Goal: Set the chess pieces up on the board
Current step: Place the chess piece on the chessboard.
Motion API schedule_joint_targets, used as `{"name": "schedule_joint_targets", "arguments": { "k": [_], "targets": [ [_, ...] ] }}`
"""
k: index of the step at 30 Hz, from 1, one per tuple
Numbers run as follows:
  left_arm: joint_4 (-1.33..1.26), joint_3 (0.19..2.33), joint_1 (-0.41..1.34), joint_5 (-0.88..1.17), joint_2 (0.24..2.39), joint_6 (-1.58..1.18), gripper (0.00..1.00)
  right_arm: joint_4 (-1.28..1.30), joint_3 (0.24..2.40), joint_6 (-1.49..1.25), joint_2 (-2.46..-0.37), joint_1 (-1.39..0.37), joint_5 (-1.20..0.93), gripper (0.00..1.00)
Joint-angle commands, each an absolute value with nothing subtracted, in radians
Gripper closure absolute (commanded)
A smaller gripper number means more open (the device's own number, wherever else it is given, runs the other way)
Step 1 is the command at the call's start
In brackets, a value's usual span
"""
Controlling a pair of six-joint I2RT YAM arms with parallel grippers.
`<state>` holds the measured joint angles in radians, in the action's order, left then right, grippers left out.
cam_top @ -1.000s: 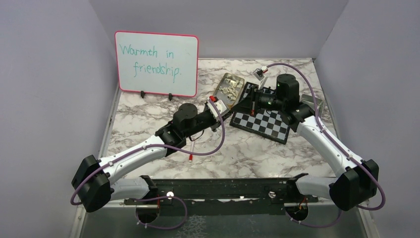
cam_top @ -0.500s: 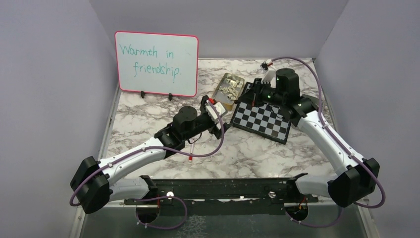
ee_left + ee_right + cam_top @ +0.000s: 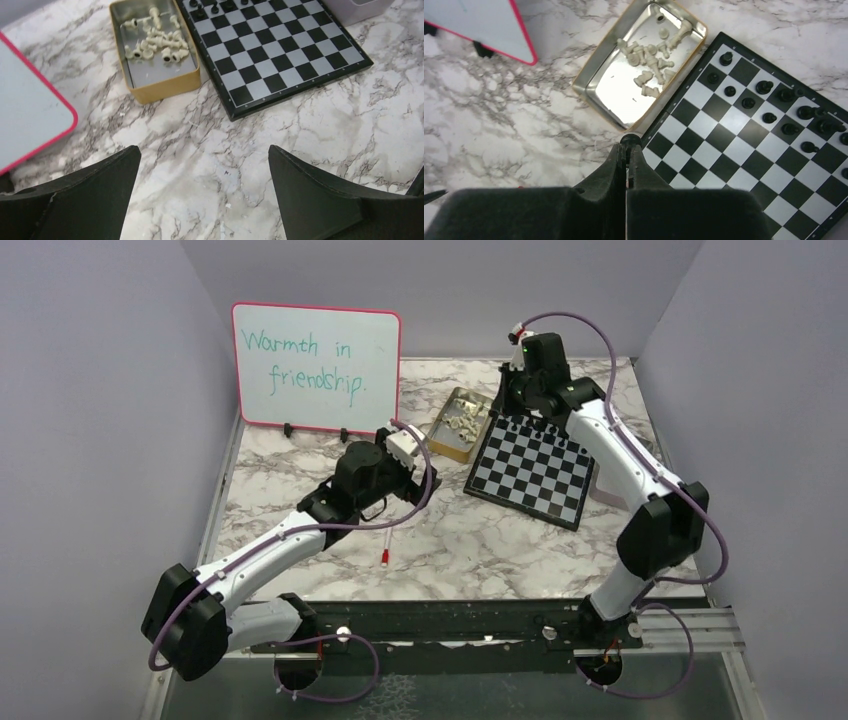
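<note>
The board (image 3: 530, 468) lies right of centre, with black chess pieces (image 3: 769, 102) in two rows along its far side. Cream chess pieces (image 3: 157, 42) lie loose in a gold tin (image 3: 458, 422) by the board's left corner. My left gripper (image 3: 205, 165) hangs open over bare marble, short of the tin and board, with nothing between its fingers; from above it (image 3: 410, 452) is left of the tin. My right gripper (image 3: 628, 148) is shut on a small black chess piece (image 3: 630, 138) at its tips, above the board's left edge next to the tin, high over the board's far end (image 3: 515, 395).
A pink-framed whiteboard (image 3: 316, 368) stands at the back left. A red-tipped pen (image 3: 386, 552) lies on the marble in front of my left arm. A pale box (image 3: 610, 488) sits against the board's right side. Walls close in on three sides.
My left gripper has opened and pulled back left, away from the board's corner. My right arm has lowered and swung to the board's far end, its jaws staying shut.
</note>
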<state>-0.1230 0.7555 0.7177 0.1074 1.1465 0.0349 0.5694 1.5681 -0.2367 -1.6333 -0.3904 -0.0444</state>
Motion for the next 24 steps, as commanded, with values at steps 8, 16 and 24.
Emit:
{"name": "schedule_joint_targets", "arguments": {
  "k": [8, 16, 24],
  "targets": [
    [0.138, 0.796, 0.662, 0.138, 1.16, -0.038, 0.01, 0.804, 1.884, -0.158, -1.996, -0.309, 0.113, 0.99],
    [0.065, 0.689, 0.664, 0.08, 1.022, -0.056, 0.01, 0.848, 2.015, -0.141, -2.135, -0.218, 0.049, 0.99],
    [0.044, 0.676, 0.667, 0.078, 0.994, -0.038, 0.01, 0.855, 2.096, -0.143, -2.22, -0.205, 0.052, 0.99]
  ]
}}
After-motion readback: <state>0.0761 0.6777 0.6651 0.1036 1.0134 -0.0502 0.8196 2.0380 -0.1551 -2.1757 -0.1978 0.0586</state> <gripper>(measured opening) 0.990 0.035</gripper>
